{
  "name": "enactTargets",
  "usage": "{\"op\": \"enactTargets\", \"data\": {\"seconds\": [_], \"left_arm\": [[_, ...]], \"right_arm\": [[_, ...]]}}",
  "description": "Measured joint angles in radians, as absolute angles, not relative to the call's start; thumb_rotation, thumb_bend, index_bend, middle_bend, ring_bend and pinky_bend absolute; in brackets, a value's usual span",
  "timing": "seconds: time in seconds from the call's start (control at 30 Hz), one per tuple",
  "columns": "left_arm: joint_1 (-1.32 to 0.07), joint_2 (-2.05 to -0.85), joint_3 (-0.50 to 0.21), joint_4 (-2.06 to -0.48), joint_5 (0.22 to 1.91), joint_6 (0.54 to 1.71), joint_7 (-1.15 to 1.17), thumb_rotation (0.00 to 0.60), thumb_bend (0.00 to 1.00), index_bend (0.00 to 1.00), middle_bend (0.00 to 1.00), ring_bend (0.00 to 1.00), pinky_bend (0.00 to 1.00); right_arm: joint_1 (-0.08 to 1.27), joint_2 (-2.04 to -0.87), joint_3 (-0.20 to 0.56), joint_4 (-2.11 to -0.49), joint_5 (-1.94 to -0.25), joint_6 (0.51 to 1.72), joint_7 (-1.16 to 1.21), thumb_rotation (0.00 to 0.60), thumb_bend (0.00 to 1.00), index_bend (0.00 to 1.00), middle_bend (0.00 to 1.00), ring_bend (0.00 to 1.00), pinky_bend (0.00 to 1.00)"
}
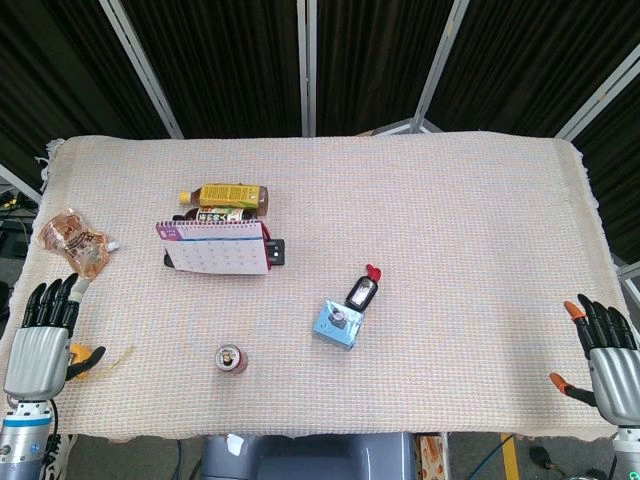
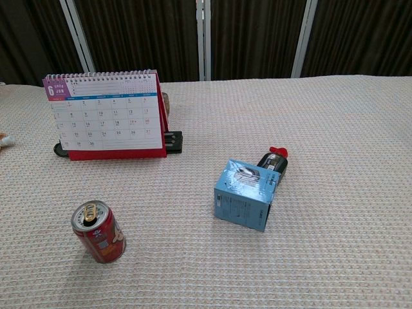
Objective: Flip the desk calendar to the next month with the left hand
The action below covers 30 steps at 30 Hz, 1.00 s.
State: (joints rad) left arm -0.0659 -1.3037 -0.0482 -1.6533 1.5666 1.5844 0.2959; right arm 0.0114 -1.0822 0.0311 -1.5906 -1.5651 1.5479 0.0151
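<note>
The desk calendar [image 1: 215, 247] [image 2: 106, 116] stands upright on a red base at the table's left middle, its white June page facing me under a spiral binding. My left hand [image 1: 42, 338] hovers at the table's near left edge, well short of the calendar, fingers spread and holding nothing. At the near right edge my right hand [image 1: 604, 350] is likewise spread and empty. Neither hand shows in the chest view.
Two drink bottles [image 1: 228, 200] lie behind the calendar, a black object [image 1: 276, 251] beside it. A red can [image 1: 231, 358] [image 2: 98, 232] stands in front. A blue box [image 1: 337, 324] [image 2: 246, 194] and black bottle [image 1: 362, 291] sit mid-table. A snack pouch [image 1: 72, 239] lies far left.
</note>
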Motion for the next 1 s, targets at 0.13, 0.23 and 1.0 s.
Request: {"op": "enactTargets", "data": {"seconds": [0.13,0.23,1.0], "left_arm": [[-0.066,-1.304,-0.047,-1.653,1.565,1.582,0.297,0.6,0.0,0.0,0.0,0.0,0.0],[-0.067,-1.305,-0.047,-1.652,1.561,1.577,0.296,0.6,0.0,0.0,0.0,0.0,0.0],[-0.102,-1.319,-0.142,-1.742,1.32,1.44,0.104,0.6,0.96,0.0,0.63,0.65,0.55]], "right_arm": [[0.012,-1.081,0.031,-1.591,-1.565,1.548,0.017,0.6,0.03,0.0,0.0,0.0,0.0],[0.012,-1.081,0.032,-1.591,-1.565,1.547,0.017,0.6,0.03,0.0,0.0,0.0,0.0],[0.009,-1.061,0.036,-1.612,-1.567,1.557,0.045,0.6,0.02,0.0,0.0,0.0,0.0]]}}
